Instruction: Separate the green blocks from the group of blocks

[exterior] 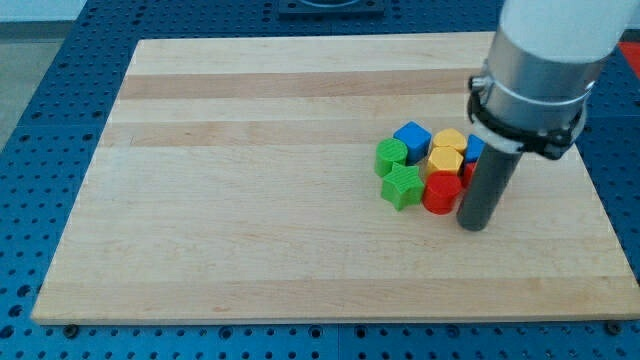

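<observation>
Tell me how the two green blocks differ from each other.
The green star block has a pointed, star-like outline; the green round block has a smoother, rounded one. The star lies nearer the view's bottom, touching the red block; the round one lies above it, beside the blue block. Both are green, on the group's left edge, away from my tip.

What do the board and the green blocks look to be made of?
Board: pale wood, matte, with visible grain and plank bands. Green star block and the other green block: probably painted wood or plastic, with an even, slightly glossy colour; which one cannot be told.

Green star [402,186] open leftward; red block [440,191] seemingly touches right.
</observation>
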Controlling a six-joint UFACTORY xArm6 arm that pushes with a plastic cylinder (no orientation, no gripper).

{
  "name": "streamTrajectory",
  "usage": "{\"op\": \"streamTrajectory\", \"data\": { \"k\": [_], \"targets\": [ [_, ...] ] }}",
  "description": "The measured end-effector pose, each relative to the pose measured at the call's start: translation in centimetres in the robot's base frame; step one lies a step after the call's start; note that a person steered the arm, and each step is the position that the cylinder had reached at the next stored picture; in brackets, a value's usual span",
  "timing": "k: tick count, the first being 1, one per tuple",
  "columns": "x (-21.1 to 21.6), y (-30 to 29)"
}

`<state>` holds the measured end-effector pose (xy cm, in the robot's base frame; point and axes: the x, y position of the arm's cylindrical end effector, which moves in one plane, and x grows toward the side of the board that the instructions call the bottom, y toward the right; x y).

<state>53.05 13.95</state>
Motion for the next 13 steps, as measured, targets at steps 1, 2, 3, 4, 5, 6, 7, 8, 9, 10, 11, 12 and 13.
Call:
{"op": "streamTrajectory", "data": {
  "k": [1,2,3,4,5,6,7,8,9,10,11,12,13],
  "targets": [
    [1.9,-2.8],
    [0.5,-4.1],
    [-1.0,-4.1],
    [-1.0,-4.1],
    [-2.2,-4.1],
    [-2.3,-4.1],
    [-2.3,-4.0],
    [-4.4,-3.2],
    [-6.0,-3.2],
    [-7.7,-4.1],
    [-9.0,-6.6],
    [-9.0,-8.4],
    [-9.0,-8.5]
  ]
}}
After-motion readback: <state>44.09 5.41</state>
